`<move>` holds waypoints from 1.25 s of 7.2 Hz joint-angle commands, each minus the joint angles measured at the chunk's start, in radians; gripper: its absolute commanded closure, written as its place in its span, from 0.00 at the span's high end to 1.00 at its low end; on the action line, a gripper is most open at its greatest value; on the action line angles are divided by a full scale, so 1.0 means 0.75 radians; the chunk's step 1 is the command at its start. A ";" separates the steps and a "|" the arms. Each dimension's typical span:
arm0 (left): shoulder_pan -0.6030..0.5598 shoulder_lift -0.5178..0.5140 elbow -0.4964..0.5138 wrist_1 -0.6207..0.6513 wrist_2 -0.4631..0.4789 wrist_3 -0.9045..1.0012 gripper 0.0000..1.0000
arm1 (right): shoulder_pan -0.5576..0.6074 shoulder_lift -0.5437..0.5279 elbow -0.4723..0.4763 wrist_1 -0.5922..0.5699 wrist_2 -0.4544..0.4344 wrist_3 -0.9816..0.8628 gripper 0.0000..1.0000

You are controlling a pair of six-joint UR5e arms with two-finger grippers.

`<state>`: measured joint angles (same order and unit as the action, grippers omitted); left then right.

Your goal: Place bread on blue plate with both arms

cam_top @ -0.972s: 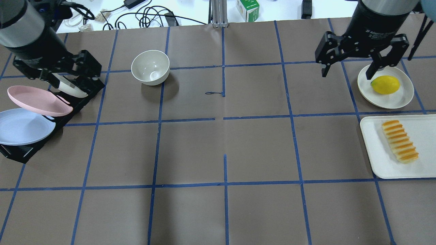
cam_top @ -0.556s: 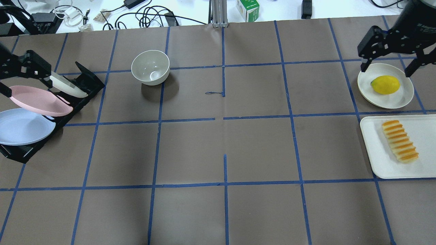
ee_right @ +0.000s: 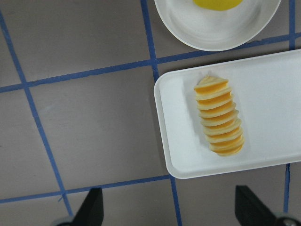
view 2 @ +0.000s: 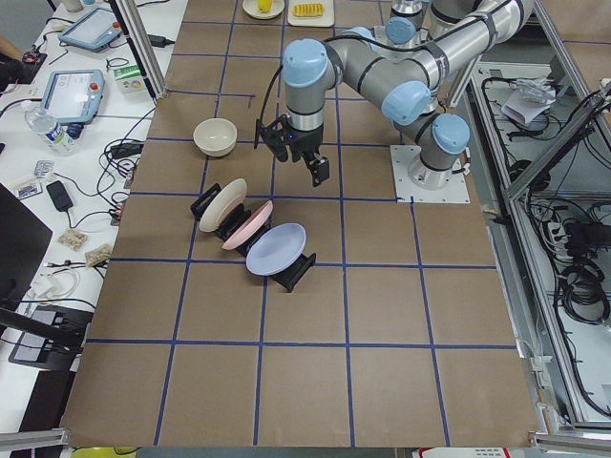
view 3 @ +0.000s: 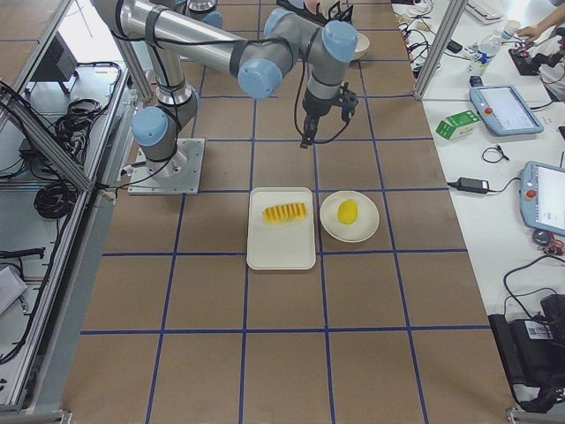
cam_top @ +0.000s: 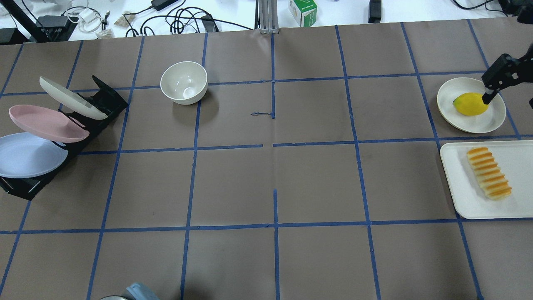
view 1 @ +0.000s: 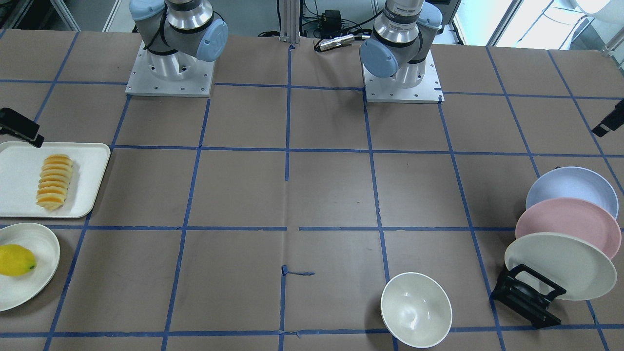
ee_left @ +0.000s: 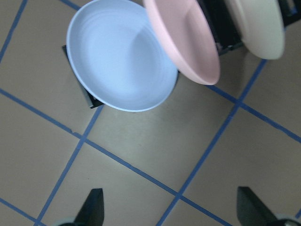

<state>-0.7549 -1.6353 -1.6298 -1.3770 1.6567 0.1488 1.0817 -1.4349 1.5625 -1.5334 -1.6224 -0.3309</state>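
Note:
The bread [cam_top: 489,173] lies on a white tray [cam_top: 456,183] at the table's right; it also shows in the right wrist view [ee_right: 218,116]. The blue plate [cam_top: 29,155] leans in a black rack [cam_top: 104,100] at the left, in front of a pink plate [cam_top: 48,123]. My left gripper [ee_left: 171,212] is open and empty, high above the table beside the blue plate [ee_left: 120,61]. My right gripper [ee_right: 171,212] is open and empty, high above the table beside the tray. Only one of its fingers [cam_top: 497,79] shows in the overhead view, over the lemon's plate.
A cream plate [cam_top: 70,98] leans at the rack's far end. A white bowl [cam_top: 184,82] stands at the middle left. A lemon [cam_top: 470,104] lies on a cream plate [cam_top: 491,118] beyond the tray.
Both grippers have moved outward. The left one has left the overhead view past the left edge. The right one has slid to the right edge. Both stay open.

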 commanded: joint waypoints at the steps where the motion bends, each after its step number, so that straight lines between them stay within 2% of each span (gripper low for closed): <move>1: 0.041 -0.205 0.001 0.275 0.128 -0.018 1.00 | -0.096 0.068 0.135 -0.266 -0.040 -0.251 1.00; 2: 0.041 -0.300 -0.001 0.277 0.127 -0.031 1.00 | -0.133 0.066 0.237 -0.348 -0.036 -0.256 1.00; 3: 0.041 -0.353 -0.001 0.275 0.145 -0.075 1.00 | -0.141 0.068 0.347 -0.533 -0.044 -0.256 1.00; 4: 0.041 -0.394 0.005 0.277 0.182 -0.084 1.00 | -0.144 0.066 0.452 -0.650 -0.098 -0.262 1.00; 6: 0.045 -0.421 0.007 0.279 0.180 -0.094 1.00 | -0.144 0.078 0.557 -0.781 -0.144 -0.281 1.00; 7: 0.045 -0.427 0.011 0.279 0.176 -0.120 0.93 | -0.144 0.137 0.571 -0.835 -0.142 -0.273 1.00; 8: 0.045 -0.427 0.011 0.279 0.172 -0.123 0.75 | -0.144 0.229 0.567 -0.936 -0.146 -0.281 1.00; 9: 0.045 -0.429 0.005 0.279 0.168 -0.125 0.60 | -0.142 0.262 0.577 -0.956 -0.182 -0.260 1.00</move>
<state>-0.7211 -1.9553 -1.6233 -1.1675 1.7861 0.0594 0.9743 -1.2843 1.9875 -2.2073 -1.7374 -0.5364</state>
